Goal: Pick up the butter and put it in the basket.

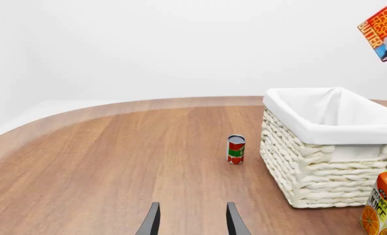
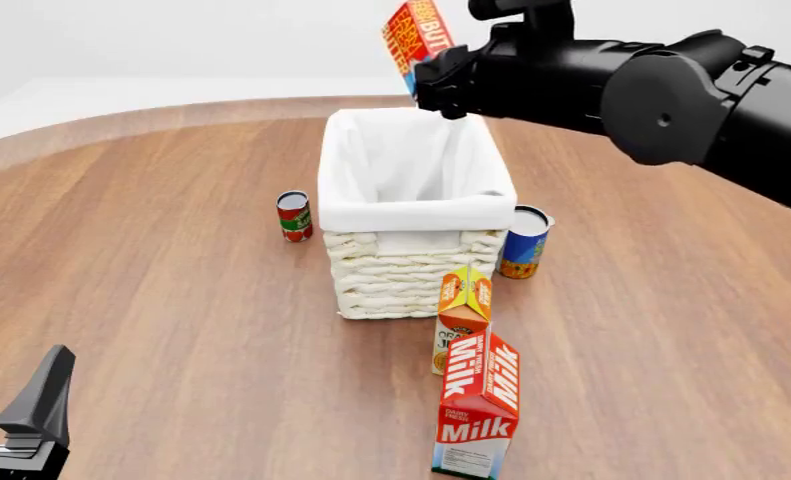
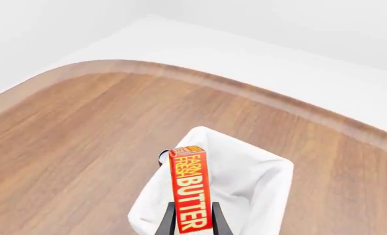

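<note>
The butter [image 2: 414, 34], a flat red box with yellow lettering, hangs in my right gripper [image 2: 435, 72] high above the far end of the basket [image 2: 415, 212]. The right wrist view shows the butter [image 3: 190, 191] held between the fingers, with the basket's white liner [image 3: 259, 186] below. The left wrist view shows the butter [image 1: 381, 29] in the air above the basket [image 1: 330, 147]. My left gripper [image 1: 191, 223] is open and empty, low over the table at the near left [image 2: 35, 405].
A small red-green can [image 2: 292, 215] stands left of the basket. A blue-orange can [image 2: 523, 241] stands at its right. An orange juice carton [image 2: 462, 315] and a Milk carton [image 2: 478, 405] stand in front of the basket.
</note>
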Tool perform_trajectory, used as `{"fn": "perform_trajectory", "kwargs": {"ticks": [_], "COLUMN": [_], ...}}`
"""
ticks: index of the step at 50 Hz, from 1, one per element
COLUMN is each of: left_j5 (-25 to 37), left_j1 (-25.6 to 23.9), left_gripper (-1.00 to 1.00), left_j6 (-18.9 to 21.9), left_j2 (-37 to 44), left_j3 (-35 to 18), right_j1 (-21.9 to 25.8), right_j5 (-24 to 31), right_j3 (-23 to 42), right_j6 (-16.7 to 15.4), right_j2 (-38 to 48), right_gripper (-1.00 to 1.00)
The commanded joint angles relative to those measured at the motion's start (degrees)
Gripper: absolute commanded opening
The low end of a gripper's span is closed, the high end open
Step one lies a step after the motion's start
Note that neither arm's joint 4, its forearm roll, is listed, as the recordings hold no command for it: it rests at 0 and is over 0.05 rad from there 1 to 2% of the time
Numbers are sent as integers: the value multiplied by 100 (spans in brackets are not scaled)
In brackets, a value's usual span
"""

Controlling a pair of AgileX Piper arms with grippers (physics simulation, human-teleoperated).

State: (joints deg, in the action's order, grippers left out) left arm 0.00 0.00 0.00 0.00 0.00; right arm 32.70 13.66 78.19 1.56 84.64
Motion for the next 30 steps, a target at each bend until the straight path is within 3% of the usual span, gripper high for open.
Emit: {"fn": "perform_trajectory", "kwargs": {"ticks": [1, 30], "left_j5": [0, 0], "left_j1": [0, 0], "left_gripper": [100, 100], "left_j6": [0, 0], "left_j2": [0, 0], "left_j3": [0, 0], "right_j1": [-51, -210], "right_j5": [-106, -405], "right_j3": [218, 395], "right_j6": [158, 483], "right_j2": [142, 872], "right_gripper": [-100, -100]}}
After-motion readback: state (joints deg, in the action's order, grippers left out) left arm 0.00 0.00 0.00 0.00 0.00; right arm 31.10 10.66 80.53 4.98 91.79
